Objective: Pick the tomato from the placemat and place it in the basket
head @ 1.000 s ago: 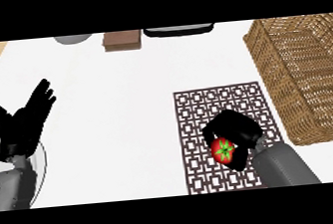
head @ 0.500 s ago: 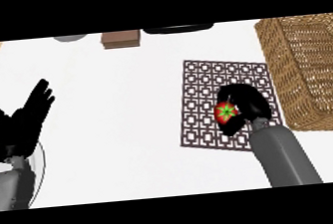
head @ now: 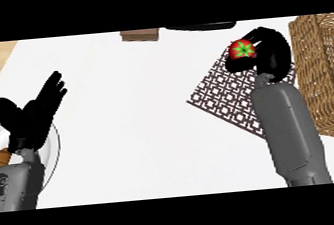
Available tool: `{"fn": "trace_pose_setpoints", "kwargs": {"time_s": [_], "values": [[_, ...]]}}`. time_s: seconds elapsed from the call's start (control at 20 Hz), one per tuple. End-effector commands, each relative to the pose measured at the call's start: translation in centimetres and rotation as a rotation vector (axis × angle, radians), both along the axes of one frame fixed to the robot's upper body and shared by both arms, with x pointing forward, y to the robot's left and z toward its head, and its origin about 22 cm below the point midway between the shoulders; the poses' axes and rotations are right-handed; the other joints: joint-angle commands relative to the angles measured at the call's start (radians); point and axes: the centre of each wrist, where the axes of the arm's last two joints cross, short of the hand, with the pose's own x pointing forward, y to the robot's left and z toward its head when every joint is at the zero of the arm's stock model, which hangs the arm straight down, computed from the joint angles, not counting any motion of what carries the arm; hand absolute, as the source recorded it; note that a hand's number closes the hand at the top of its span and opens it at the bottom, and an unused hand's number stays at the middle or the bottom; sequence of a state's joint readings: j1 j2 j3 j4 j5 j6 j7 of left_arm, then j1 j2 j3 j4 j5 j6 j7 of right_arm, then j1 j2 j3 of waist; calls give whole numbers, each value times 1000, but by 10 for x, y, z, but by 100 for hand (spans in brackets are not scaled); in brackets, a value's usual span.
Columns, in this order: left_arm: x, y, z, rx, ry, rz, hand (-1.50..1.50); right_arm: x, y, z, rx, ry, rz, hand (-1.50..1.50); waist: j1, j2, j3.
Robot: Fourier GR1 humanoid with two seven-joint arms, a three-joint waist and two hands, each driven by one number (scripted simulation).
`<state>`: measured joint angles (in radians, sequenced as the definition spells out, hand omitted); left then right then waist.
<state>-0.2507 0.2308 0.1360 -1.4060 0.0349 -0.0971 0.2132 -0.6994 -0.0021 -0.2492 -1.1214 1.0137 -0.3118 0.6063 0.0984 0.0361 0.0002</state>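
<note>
A white countertop [head: 141,126] carries a tall woven wicker basket [head: 327,65] at its right edge, with a dark brown lattice placemat [head: 228,96] just beside it. The right hand [head: 268,50] is curled round the small red tomato with a green star-shaped top [head: 242,50], which half a second ago sat low over the mat and is now raised above its far corner, near the basket. The left hand [head: 33,113] stays open at the left, fingers spread upward.

Right hand [head: 268,50] curled round tomato [head: 242,50]; tomato sits at the fingers' left side, above placemat [head: 224,97]. Basket [head: 327,65] just right of the fingers. Left hand [head: 33,116] open, fingers up, over a plate [head: 54,157].
</note>
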Motion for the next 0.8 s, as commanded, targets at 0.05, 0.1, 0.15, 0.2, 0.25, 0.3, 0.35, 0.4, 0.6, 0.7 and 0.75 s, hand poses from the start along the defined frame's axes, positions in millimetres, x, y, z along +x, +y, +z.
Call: {"fn": "trace_pose_setpoints", "kwargs": {"time_s": [0.05, 0.1, 0.15, 0.2, 0.25, 0.3, 0.35, 0.4, 0.6, 0.7, 0.75], "values": [[6, -16, 2, -2, 8, -45, 0, 25, 26, 57, 19, -227, -257, 150, 42, 11, -7], [8, -8, 10, 14, -14, -42, 0, 29, 25, 62, 4, -251, -301, 150, 55, 11, -7], [8, -10, 11, 12, -17, -64, 0, 33, 31, 68, 9, -257, -343, 150, 53, 7, -7], [10, -18, 7, 17, -2, -59, 0, 37, 38, 79, -1, -283, -367, 150, 47, 10, -8], [9, -15, 9, 19, -18, -58, 0, 42, 35, 83, -9, -270, -415, 150, 53, 9, -8], [8, -16, 4, -1, 5, -66, 0, 45, 38, 90, -28, -286, -436, 150, 56, 14, -10], [11, -16, 7, 8, -8, -52, 0, 50, 36, 107, -45, -276, -473, 150, 44, 8, -10], [14, -22, 10, 9, -6, -59, 0, 53, 37, 108, -58, -273, -500, 150, 41, 13, -9], [13, -25, 9, 14, 4, -63, 0, 65, 39, 137, -115, -254, -599, 150, 42, 7, -7], [15, -17, 10, 17, -6, -51, 0, 69, 32, 159, -146, -273, -639, 150, 44, 12, -7], [17, -18, 11, 17, -1, -36, 0, 71, 29, 162, -153, -284, -656, 150, 31, 12, -6]]}}
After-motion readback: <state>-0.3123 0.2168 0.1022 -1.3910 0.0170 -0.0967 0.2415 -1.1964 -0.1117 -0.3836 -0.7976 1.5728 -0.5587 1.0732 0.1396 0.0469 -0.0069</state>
